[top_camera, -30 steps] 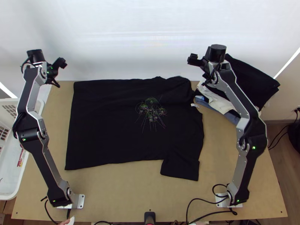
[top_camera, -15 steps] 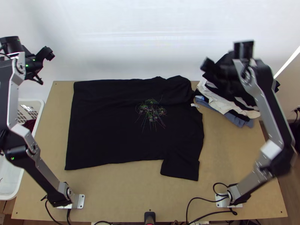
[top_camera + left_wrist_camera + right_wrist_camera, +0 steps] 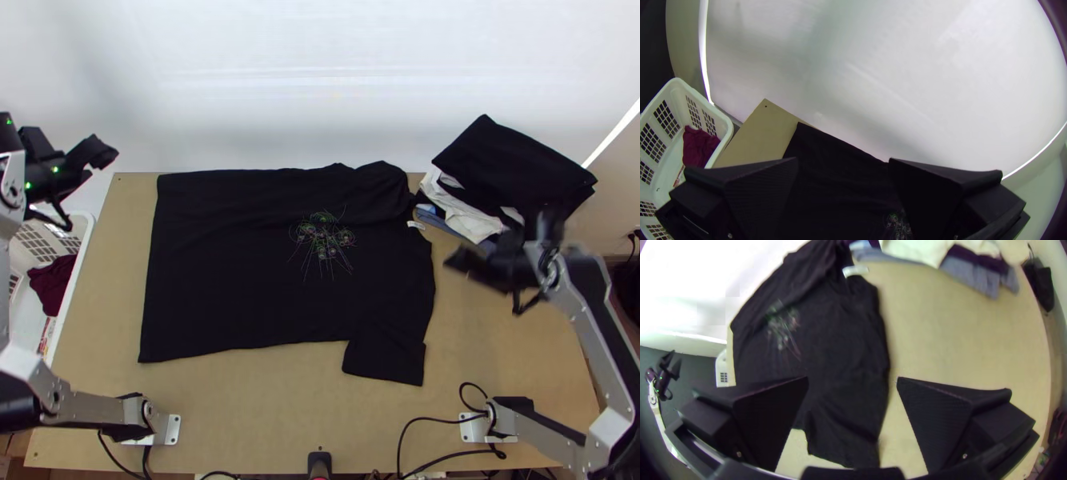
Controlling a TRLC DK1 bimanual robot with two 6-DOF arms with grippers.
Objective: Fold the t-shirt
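One empty, wide-open right gripper (image 3: 853, 378) swings past the clothes pile (image 3: 508, 164) beside a black T-shirt (image 3: 240, 272) spread on the wooden table (image 3: 264, 420) as the left gripper (image 3: 843, 158), also wide, draws outward, likely clearing space for the next fold.

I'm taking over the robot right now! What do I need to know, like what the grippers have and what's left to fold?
Left gripper: open, empty, by the table's far left corner.
Right gripper: open, empty, over the table's right side, near the collar end.
Black t-shirt: lying broad on the table, near sleeve sticking out.
Clothes pile: far right.
Done: shirt laid out; I can't tell if its far side is folded in.
Left: tuck the near sleeve, then fold the body.
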